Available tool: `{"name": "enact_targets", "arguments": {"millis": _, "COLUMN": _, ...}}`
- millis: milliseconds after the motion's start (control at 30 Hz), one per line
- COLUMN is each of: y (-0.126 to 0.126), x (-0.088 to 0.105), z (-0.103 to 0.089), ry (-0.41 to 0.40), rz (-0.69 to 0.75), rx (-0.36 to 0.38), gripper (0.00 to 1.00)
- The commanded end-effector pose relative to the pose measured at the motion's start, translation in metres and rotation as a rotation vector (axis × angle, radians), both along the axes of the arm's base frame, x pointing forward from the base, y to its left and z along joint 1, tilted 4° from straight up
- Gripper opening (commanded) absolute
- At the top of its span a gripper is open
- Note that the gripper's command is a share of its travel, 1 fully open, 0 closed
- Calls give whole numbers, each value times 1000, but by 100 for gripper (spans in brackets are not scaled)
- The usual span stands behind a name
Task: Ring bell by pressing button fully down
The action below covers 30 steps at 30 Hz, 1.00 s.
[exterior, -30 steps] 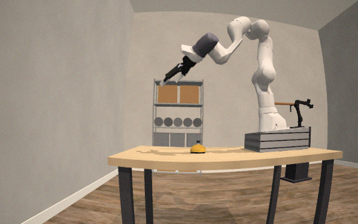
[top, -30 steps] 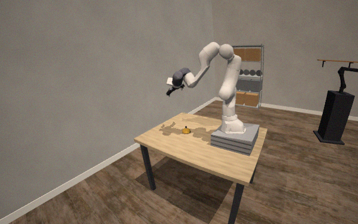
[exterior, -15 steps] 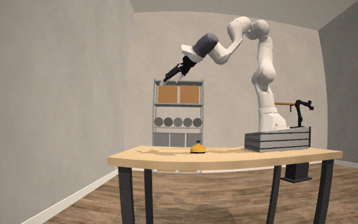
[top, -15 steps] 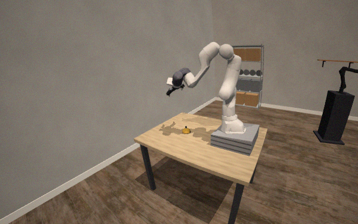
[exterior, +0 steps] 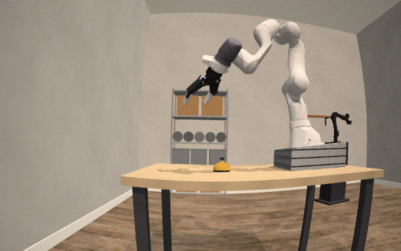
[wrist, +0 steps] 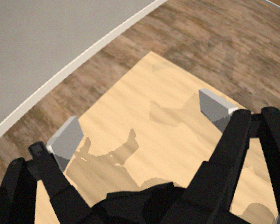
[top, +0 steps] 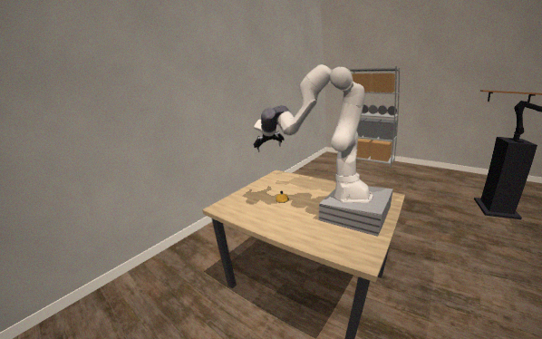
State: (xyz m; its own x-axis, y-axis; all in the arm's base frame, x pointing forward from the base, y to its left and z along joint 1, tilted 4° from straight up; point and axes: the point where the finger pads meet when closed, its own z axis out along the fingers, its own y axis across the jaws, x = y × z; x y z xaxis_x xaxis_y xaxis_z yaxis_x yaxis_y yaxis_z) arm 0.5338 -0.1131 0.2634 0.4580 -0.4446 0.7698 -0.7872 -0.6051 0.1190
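The bell [top: 282,198] is a small yellow dome with a dark button on top. It stands upright on the wooden table [top: 305,217], near the far left part; it also shows in the exterior view [exterior: 221,166]. My gripper [top: 268,141] hangs high above the table, tilted, well above the bell and a little to its left. Its fingers are wide open and empty, as the exterior view [exterior: 196,98] shows too. In the wrist view the two finger pads frame the table corner; the bell is not in that view.
The arm's grey base block [top: 356,209] stands on the table to the right of the bell. A shelf rack [top: 378,115] stands at the back wall. A black pedestal with a camera arm [top: 509,174] stands on the floor at the right.
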Motion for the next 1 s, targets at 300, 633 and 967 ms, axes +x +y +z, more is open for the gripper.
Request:
{"name": "enact_targets", "arguments": {"millis": 300, "y": 9, "x": -18, "z": -36, "ry": -130, "rz": -242, "rx": 224, "gripper": 100}}
{"name": "enact_targets", "arguments": {"millis": 633, "y": 16, "x": -31, "z": -58, "ry": -185, "rz": -397, "rx": 348, "gripper": 100}}
{"name": "enact_targets", "arguments": {"millis": 967, "y": 24, "x": -44, "z": -79, "ry": -241, "rz": -567, "rx": 467, "gripper": 100}}
